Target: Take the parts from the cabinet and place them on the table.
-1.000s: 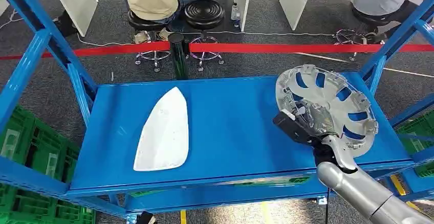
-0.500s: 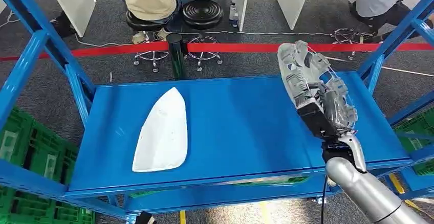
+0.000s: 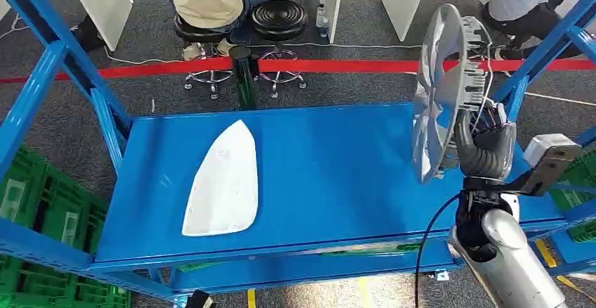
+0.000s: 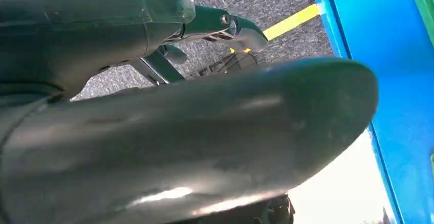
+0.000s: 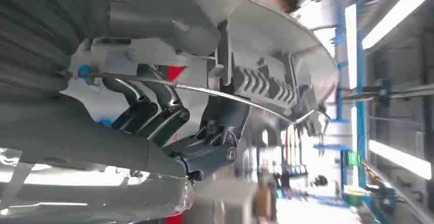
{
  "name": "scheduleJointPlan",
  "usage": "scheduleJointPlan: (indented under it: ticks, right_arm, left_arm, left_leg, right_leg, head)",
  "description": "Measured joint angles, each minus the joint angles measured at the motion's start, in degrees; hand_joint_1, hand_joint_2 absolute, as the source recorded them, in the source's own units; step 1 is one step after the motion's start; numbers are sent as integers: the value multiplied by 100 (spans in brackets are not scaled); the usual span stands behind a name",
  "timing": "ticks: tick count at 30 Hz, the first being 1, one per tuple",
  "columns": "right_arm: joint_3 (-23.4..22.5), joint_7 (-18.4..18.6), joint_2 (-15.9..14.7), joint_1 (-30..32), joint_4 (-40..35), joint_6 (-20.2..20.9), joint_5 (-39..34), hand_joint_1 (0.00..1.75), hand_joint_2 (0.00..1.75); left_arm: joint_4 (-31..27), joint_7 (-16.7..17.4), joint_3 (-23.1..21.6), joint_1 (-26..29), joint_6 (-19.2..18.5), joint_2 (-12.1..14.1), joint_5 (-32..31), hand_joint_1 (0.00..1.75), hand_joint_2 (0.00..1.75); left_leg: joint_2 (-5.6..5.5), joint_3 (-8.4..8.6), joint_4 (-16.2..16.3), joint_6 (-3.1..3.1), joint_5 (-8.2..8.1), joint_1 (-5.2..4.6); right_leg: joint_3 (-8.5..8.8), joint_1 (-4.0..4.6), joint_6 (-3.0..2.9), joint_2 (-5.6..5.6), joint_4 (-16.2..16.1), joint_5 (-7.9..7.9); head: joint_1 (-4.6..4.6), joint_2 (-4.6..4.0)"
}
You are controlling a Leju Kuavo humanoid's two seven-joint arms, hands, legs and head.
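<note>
Head view: a glossy blue metal shelf (image 3: 323, 174) framed by blue uprights carries a smooth, white, teardrop-shaped panel (image 3: 223, 181) lying flat on its left half, pointed end toward the far edge. At the right end of the shelf, the right hand (image 3: 483, 146), dark-fingered above a silver arm, grips a silver-grey plastic wheel cover (image 3: 441, 90): a round, slotted disc with ribbed clips and a thin wire ring along its back. The wheel cover stands nearly on edge, its face turned toward the white panel, its lower rim just above or at the shelf surface (contact cannot be told) and its upper rim raised against the red barrier tape (image 3: 176, 69) behind. The hand sits behind the disc, at its lower right, fingers closed on the rim. Right wrist view: dark fingers (image 5: 164, 111) wrap the ribbed inner side of the wheel cover (image 5: 266, 55), the wire ring running across them. Green lattice crates (image 3: 42, 209) lie below the shelf at left; black stools (image 3: 280, 20) stand on grey carpet beyond. The left hand's state cannot be told from the left wrist view.
</note>
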Motion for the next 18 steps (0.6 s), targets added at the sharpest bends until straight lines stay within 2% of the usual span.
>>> scheduleJointPlan:
  ticks: [4,6,8,12,18]
  right_arm:
    - [-406,-430,271,136,-11,888,-1161,175,175]
    - [-563,-554,351,180,-15,1198,-1429,175,175]
    - [-710,-609,442,218,-42,1464,-1658,175,175]
    - [-988,-629,608,244,-90,2256,-2141,175,175]
    - [-1230,-592,780,230,-195,3162,-2276,175,175]
  left_arm:
    - [2,-7,0,0,0,-15,0,0,0]
    - [2,-7,0,0,0,-15,0,0,0]
    - [0,-22,0,0,-2,-17,0,0,0]
    - [0,-114,0,-2,-24,-17,-7,0,0]
    - [0,-170,0,-25,-90,-22,-18,0,0]
  left_leg:
    - [-26,-1,0,0,0,-2]
    - [-35,-2,0,0,0,-2]
    - [-36,-2,0,0,0,-2]
    - [-36,-1,-1,-1,0,-2]
    - [-29,-1,-3,-1,0,-1]
  right_leg:
    - [1,-2,-1,-5,0,-1]
    - [3,-2,-3,-14,0,-2]
    - [3,-2,-4,-14,0,-4]
    - [3,-2,0,-14,0,-9]
    - [2,-2,0,-12,0,-8]
  head:
    - [0,0]
    - [-4,0]
    - [0,0]
    - [-2,0]
    - [-7,0]
